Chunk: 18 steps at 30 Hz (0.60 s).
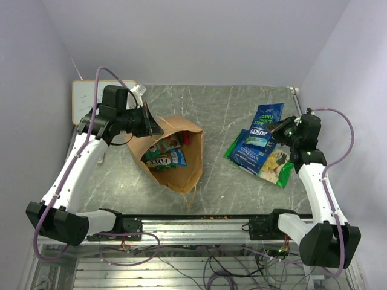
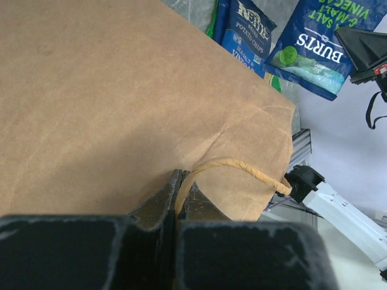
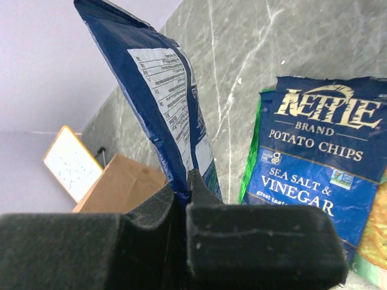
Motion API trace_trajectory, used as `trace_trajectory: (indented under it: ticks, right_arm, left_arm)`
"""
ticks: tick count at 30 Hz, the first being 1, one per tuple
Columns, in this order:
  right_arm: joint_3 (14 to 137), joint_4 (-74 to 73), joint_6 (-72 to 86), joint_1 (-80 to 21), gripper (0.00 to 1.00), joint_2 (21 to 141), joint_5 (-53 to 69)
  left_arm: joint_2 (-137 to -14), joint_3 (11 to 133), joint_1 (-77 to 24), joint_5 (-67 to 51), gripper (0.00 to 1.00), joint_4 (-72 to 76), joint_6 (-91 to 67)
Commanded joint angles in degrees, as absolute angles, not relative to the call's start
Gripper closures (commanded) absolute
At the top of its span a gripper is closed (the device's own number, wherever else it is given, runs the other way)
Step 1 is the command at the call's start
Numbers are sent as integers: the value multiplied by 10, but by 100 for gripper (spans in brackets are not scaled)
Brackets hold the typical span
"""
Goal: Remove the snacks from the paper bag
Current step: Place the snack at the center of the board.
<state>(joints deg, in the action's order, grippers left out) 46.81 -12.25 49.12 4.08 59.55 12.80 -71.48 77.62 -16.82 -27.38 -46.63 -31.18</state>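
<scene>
mid-unloading, by the look of it: one packet in the air, several out, more to fetch. nearest the left wrist camera, pinching the twisted handle [image 2: 242,166] of the paper bag [image 2: 121,90] with the left fingers [image 2: 172,187], pressed together on the cord with no gap showing. nearest the right wrist camera, gripping one end of a blue burts packet [image 3: 163,90] with the right fingers [image 3: 184,190], closed tight on the foil and holding it upright, long axis near vertical, free end toward the top of the frame. from above, hanging that packet at right of centre, over the pile already on the desk [image 1: 230,103]: a blue kettle packet [image 1: 251,148] and a green-and-yellow packet [image 1: 275,169], lying flat and overlapping. next, probably: lowering and letting go onto that pile, then reaching into the bag while holding its mouth open from the left. left of centre, propping the bag tipped, mouth toward the overhead camera, with more snacks [image 1: 163,156] visible inside; long axis seemingly upper left to lower right, though hard to tell. farthest, at upper left, a small whiteboard [image 1: 81,99].
</scene>
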Motion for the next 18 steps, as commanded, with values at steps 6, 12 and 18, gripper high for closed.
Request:
trace_trajectory:
  ticks: [6, 12, 18]
  right_arm:
    - [442, -107, 490, 95, 100, 604, 191]
    - [399, -24, 547, 112, 100, 656, 285]
    - [355, 74, 612, 112, 100, 696, 295]
  left_arm:
    - [-700, 786, -170, -307, 93, -448, -281]
    - [-708, 808, -176, -295, 93, -469, -272]
    - [-709, 811, -186, -297, 93, -462, -266]
